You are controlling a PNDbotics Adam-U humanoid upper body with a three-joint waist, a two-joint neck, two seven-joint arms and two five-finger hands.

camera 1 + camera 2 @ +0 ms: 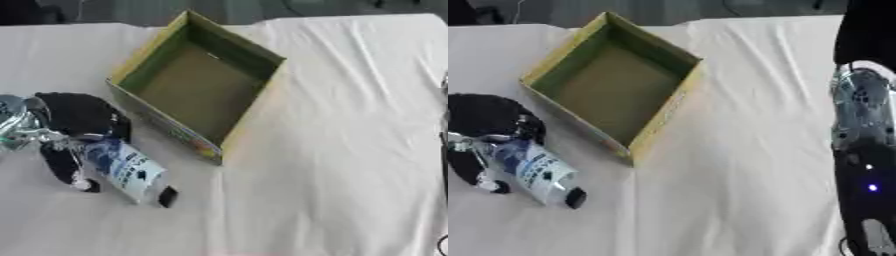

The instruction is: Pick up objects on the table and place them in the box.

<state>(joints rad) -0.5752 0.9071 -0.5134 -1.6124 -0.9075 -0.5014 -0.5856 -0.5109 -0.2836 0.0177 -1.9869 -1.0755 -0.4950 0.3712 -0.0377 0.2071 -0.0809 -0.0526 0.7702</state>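
At the left edge of the frame the left hand [77, 120] comes in, black with silver joints, and its fingers [63, 165] are open on either side of a bottle [125, 169]. The bottle is clear with a blue and white label and a dark cap [167, 196]. It lies low over the counter [332, 150], which is covered by a white cloth, in the lower left of the frame. Its long axis runs on a slant from upper left to lower right, and the cap end points to the lower right, away from the hand. Whether the bottle touches the cloth cannot be told.

Just to the right of the hand, in the upper middle of the frame, stands the box [140, 60], open at the top, with yellow-green walls and a brownish floor. It sits askew, one corner toward the far edge of the counter and another toward the bottle. Nothing shows inside it. The bottle is outside the box, near its lower left wall.

At the right edge of the frame the right arm [866, 150] hangs as a dark and silver column; its fingers do not show clearly, so their state cannot be told.
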